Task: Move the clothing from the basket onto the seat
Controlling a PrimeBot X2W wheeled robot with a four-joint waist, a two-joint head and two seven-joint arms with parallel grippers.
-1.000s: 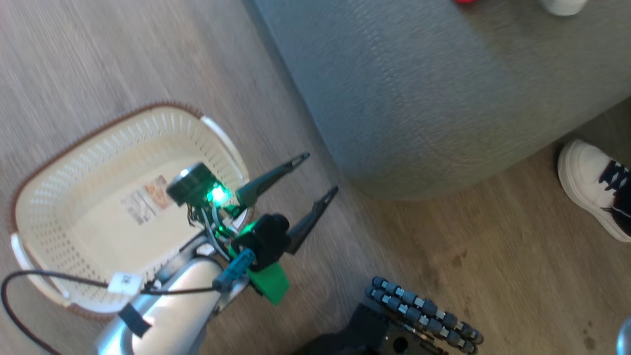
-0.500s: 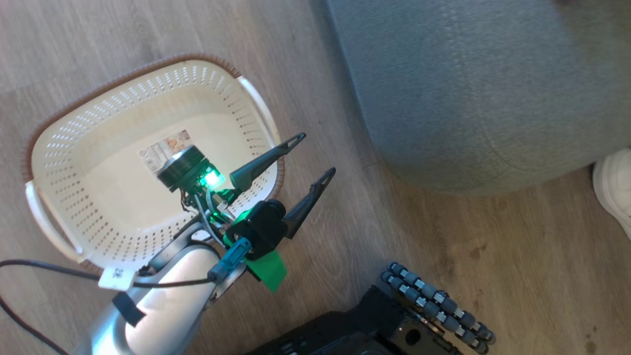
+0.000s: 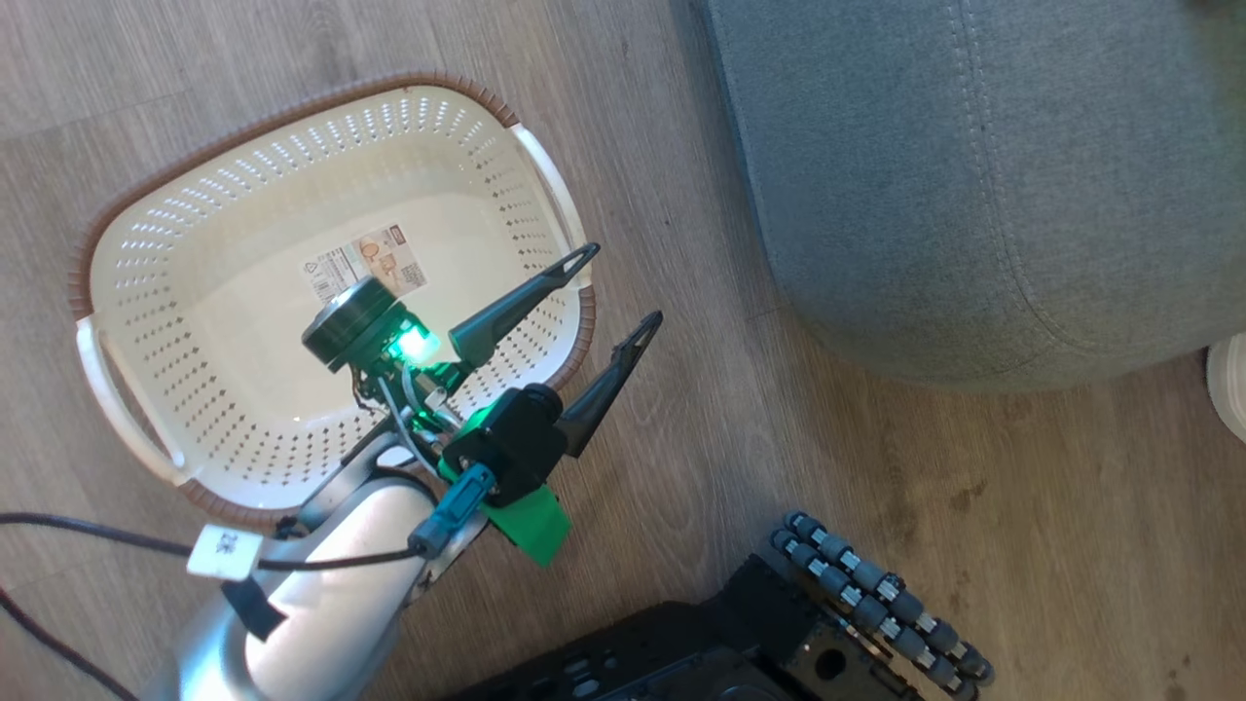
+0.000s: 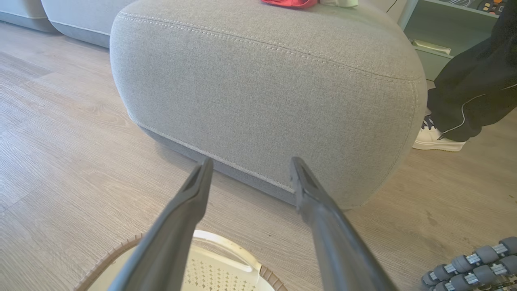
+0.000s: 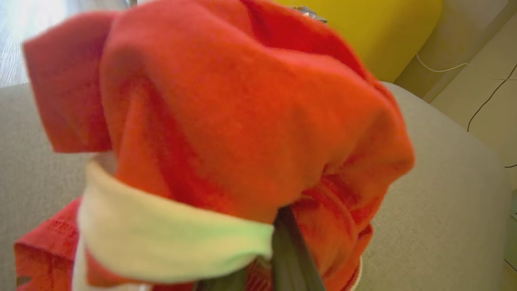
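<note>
Judged at the placing step: found cream perforated plastic basket (image 3: 146, 321) empty. Noted right gripper (image 5: 274, 258) clamped on soft bright red garment with white trim (image 5: 242, 121), over large grey fabric seat cushion (image 5: 436, 202); left gripper (image 3: 621, 285) spread, holding nothing. Next: lower, release, withdraw.

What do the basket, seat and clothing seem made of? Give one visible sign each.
Basket: cream plastic, slightly glossy, moulded with rows of holes; brown rim looks woven. Seat: matt grey woven fabric, stitched seams. Clothing: soft red cloth, fuzzy and creased, perhaps fleece; fibre unclear.
</note>
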